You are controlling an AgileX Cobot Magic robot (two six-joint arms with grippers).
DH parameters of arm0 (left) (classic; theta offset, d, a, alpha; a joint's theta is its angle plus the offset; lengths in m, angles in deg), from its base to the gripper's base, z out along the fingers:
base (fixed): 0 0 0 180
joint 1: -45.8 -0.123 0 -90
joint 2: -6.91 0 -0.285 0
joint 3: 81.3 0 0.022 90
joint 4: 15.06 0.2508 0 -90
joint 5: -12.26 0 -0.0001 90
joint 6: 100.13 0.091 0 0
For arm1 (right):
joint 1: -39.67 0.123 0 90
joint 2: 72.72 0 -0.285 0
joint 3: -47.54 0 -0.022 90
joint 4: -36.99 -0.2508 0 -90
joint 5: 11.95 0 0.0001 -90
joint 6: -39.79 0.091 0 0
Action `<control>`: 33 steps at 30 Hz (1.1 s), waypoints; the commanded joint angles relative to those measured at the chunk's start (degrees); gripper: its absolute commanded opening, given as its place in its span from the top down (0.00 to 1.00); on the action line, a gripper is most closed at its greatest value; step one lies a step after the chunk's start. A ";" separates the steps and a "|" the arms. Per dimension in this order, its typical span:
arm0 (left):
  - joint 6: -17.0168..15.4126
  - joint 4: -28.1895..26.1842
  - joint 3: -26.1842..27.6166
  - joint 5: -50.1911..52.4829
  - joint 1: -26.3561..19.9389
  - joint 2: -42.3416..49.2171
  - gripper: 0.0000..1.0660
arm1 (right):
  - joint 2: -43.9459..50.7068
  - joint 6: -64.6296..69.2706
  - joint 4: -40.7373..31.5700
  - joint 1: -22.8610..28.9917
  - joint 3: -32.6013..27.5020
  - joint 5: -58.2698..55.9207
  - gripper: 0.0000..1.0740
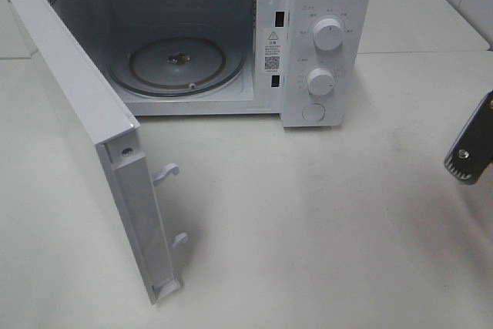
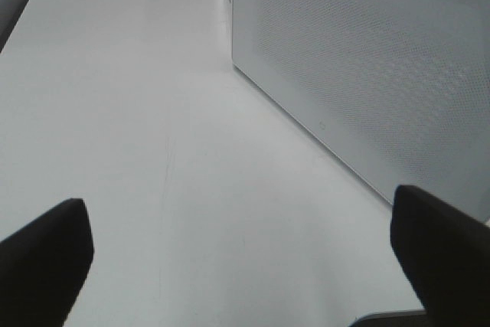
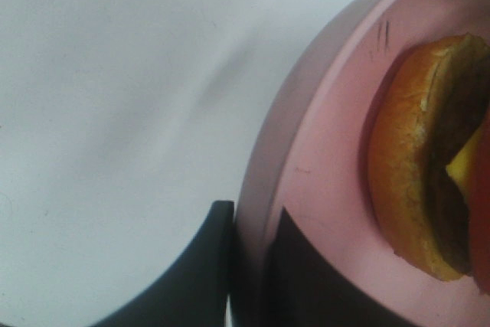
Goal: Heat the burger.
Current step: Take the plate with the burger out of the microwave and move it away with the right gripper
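In the right wrist view, the burger point(image 3: 417, 158) lies on its pink plate point(image 3: 321, 151); I see its golden bun, dark patty and a bit of yellow cheese. My right gripper point(image 3: 249, 273) is shut on the plate's rim, one finger outside and one inside. In the high view only a dark part of the right arm point(image 1: 468, 148) shows at the right edge, and plate and burger are out of frame. My left gripper point(image 2: 245, 266) is open with nothing between its fingers, high over the table beside the microwave door point(image 2: 367, 74).
The white microwave point(image 1: 323, 36) stands at the back with its door point(image 1: 85, 129) swung wide open to the left. Its glass turntable point(image 1: 177, 63) is bare. White table point(image 1: 308, 229) spreads in front.
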 commanded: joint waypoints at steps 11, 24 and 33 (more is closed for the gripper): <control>-0.40 0.00 0.00 0.74 -0.17 0.34 0.08 | -15.76 32.43 9.63 -0.29 0.52 -0.17 0.98; -0.40 0.00 0.00 0.74 -0.17 0.34 0.08 | -29.97 51.34 14.55 -0.29 5.04 -0.11 0.98; -0.40 0.00 0.00 0.74 -0.17 0.34 0.08 | -40.05 56.89 16.21 -0.34 8.08 0.57 0.96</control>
